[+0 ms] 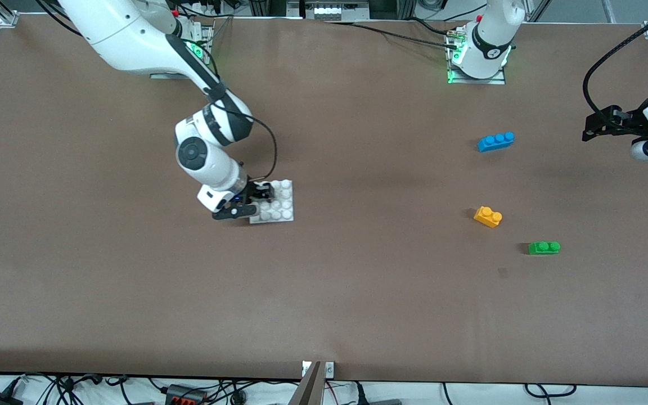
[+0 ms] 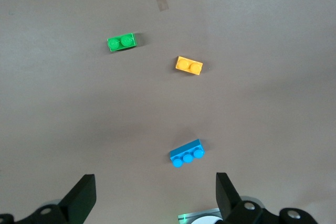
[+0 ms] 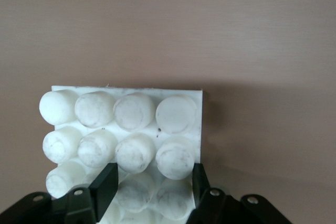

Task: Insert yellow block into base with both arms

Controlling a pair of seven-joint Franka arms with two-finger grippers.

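Bricks come first, nearest the front camera: the green brick [image 1: 544,247] lies toward the left arm's end of the table, with the yellow block [image 1: 487,216] near it, a little farther from the camera and more toward the table's middle. The yellow block lies loose on the brown table [image 1: 358,292], well apart from both grippers' fingers and touching nothing else.

Next comes the base [image 1: 279,203], held just above the table toward the right arm's end. The right gripper [image 1: 257,201] is down at the base's edge, its fingers [image 3: 107,184] clamped on the base, with two studs of the nearest row between them. The remaining rows of studs reach away from the fingertips.

Farther from the camera, the blue brick [image 1: 495,141] rests on the table, apart from the yellow block.

The left gripper [image 2: 155,195] waits in the air at the left arm's end of the table, its fingers [image 2: 84,198] spread wide and holding nothing. In the left wrist view the blue brick shows closest to those fingertips, the yellow block past it, and the green brick beside that.
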